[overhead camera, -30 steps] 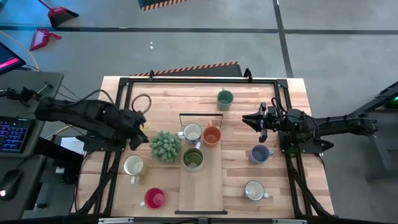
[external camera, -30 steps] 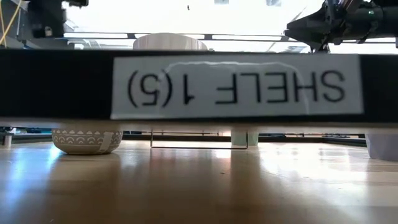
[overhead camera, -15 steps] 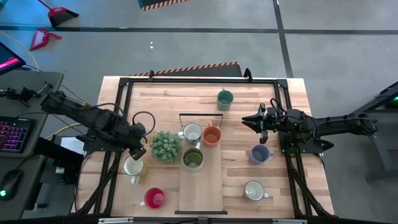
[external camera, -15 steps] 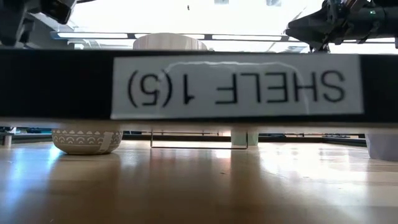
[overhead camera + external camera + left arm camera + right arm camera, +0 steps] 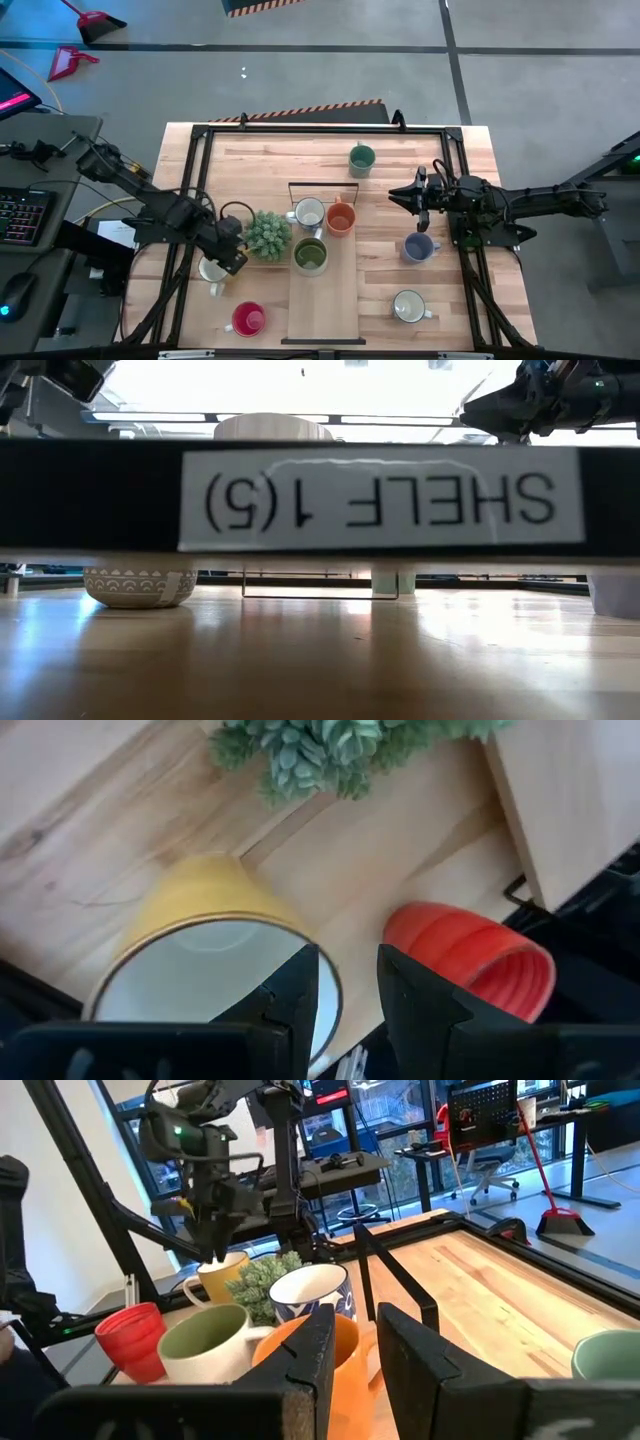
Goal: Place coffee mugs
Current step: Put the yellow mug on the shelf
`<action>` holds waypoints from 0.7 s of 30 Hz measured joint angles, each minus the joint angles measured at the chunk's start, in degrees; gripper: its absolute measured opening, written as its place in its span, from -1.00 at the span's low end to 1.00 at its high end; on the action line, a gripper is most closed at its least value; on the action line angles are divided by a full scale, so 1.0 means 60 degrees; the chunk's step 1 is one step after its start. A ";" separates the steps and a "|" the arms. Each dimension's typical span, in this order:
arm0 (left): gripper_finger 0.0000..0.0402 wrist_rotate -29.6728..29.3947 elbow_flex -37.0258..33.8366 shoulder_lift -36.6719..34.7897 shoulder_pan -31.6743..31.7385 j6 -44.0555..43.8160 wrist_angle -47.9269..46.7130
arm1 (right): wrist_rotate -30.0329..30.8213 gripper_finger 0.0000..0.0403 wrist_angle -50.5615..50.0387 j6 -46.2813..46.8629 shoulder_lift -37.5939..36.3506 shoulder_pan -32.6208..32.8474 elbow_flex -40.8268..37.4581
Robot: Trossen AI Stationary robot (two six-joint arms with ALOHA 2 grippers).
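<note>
item: cream mug (image 5: 215, 955), glazed ceramic; judged rigid, slippery, breakable. rim wall is still below left gripper (image 5: 345, 982), fingers slightly apart; rim is advised as hold.

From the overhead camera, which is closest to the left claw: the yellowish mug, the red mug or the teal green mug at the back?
From the left gripper:
1. Yellowish-cream mug, directly under it.
2. Red ribbed mug, toward the front edge.
3. Teal green mug, far across at the back.

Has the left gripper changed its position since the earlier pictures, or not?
Yes. In the high view the left gripper has moved from beside the potted plant toward the table's near edge, and now hangs over the cream mug.
</note>
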 joint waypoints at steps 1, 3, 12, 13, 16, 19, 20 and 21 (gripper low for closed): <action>-0.53 0.0007 -0.0001 0.0151 -0.0030 -0.0059 0.0074 | 0.0000 -0.67 -0.0007 0.0000 0.0000 -0.0003 0.0000; -0.53 0.0057 0.0000 0.0455 -0.0106 -0.0082 0.0165 | -0.0005 -0.67 -0.0036 -0.0002 0.0000 -0.0003 0.0000; -0.53 0.0553 0.0062 0.0848 -0.0410 -0.0525 0.0233 | -0.0473 -0.67 -0.0050 0.0011 0.0000 0.0001 0.0000; -0.53 0.0541 0.0089 0.0852 -0.0437 -0.0556 0.0214 | -0.0474 -0.67 -0.0068 0.0014 0.0000 0.0001 0.0000; -0.53 0.0511 0.0148 0.0862 -0.0527 -0.0588 0.0192 | -0.0474 -0.67 -0.0164 0.0034 0.0000 0.0001 0.0000; -0.53 0.0516 0.0150 0.0863 -0.0585 -0.0625 0.0136 | -0.0474 -0.67 -0.0233 0.0033 0.0002 0.0001 0.0000; -0.53 0.0516 0.0153 0.0866 -0.0604 -0.0696 0.0084 | -0.0474 -0.67 -0.0249 0.0033 0.0002 0.0001 0.0000; -0.53 0.0516 0.0144 0.0872 -0.0620 -0.0743 -0.0048 | -0.0474 -0.67 -0.0248 0.0035 0.0001 0.0001 0.0000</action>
